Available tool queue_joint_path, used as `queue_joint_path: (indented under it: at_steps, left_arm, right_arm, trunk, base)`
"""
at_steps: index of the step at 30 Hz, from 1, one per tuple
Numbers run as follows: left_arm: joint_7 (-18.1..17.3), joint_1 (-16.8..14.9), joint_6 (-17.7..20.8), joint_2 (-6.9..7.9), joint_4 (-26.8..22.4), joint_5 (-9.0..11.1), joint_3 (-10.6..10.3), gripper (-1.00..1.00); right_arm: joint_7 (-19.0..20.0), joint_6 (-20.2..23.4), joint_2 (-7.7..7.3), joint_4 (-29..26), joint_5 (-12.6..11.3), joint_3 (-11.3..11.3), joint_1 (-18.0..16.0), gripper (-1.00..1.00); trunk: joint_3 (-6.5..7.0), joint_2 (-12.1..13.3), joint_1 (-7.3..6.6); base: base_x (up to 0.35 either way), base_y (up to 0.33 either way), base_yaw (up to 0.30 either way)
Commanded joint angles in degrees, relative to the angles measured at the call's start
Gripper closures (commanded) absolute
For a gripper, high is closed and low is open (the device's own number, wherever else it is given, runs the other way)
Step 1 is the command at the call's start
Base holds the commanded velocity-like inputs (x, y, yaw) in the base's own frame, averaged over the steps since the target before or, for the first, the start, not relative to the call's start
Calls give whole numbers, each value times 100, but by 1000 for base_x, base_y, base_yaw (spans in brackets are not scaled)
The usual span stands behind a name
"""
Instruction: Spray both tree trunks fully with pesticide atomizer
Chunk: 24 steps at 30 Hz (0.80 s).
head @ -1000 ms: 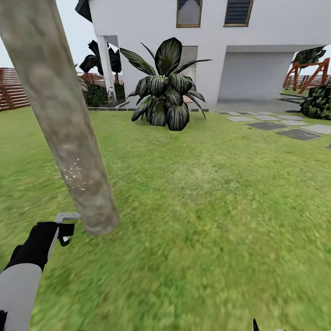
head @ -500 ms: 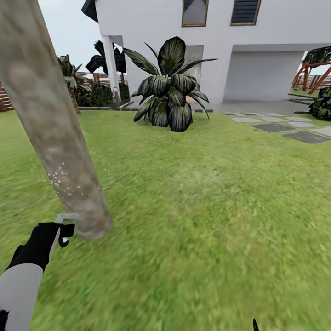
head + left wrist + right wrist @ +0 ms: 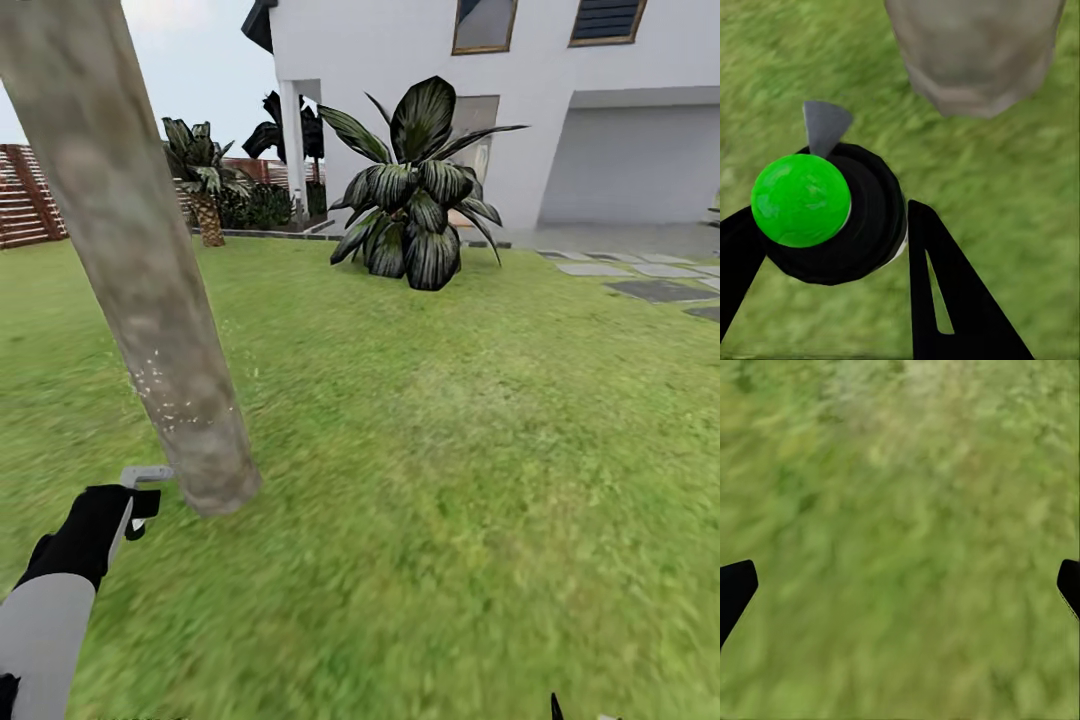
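A robot's left hand [image 3: 125, 505] grips the pesticide sprayer [image 3: 829, 210] low at the near left of a garden lawn [image 3: 450, 450], its grey nozzle [image 3: 148, 472] just beside the base of a thick, mottled tree trunk [image 3: 150, 300] that leans up and out of the top left of the head view. Seen from the left wrist, the two black fingers [image 3: 945, 285] close on either side of the sprayer's round black body, which is topped by a bright green cap [image 3: 801, 200]; the trunk's foot stands on the grass just beyond. Whether any liquid remains inside the sprayer cannot be told. Pale specks dot the bark a little above the nozzle [image 3: 165, 385], which suggests spraying of this tree is under way, with most of the trunk looking bare of them. The right hand [image 3: 900, 585] hangs spread wide over bare grass, holding nothing, its two fingertips at the far edges of the right wrist view.

The next move appears to call for lifting and tilting the nozzle up the trunk, and working round it, before heading to a second tree. Far across the lawn a broad-leaved dark plant [image 3: 420, 195] stands before a white house [image 3: 420, 60], stepping stones [image 3: 640, 285] run off to the right, and a slatted wooden fence [image 3: 25, 195] closes the far left.
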Motion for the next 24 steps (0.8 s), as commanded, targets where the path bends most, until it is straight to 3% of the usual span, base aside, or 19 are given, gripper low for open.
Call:
queue_joint_path:
  at_steps: [1, 11, 24]
  left_arm:
    - [4, 0, 0, -2, 9, -3, 2, 100]
    - [17, 0, -1, -58, 19, -2, 2, 100]
    - [19, 0, -1, -63, 19, -2, 0, 100]
  right_arm:
    - [2, 0, -1, 0, -1, 0, 0, -100]
    - [4, 0, 1, -2, -2, 0, 0, -100]
    - [7, 0, -1, 0, 7, 0, 0, -100]
  trunk:
    - [0, 0, 0]
    - [0, 0, 0]
    - [0, 0, 0]
  base:
    - [125, -249, 277]
    - [113, -254, 267]
    - [108, -266, 21]
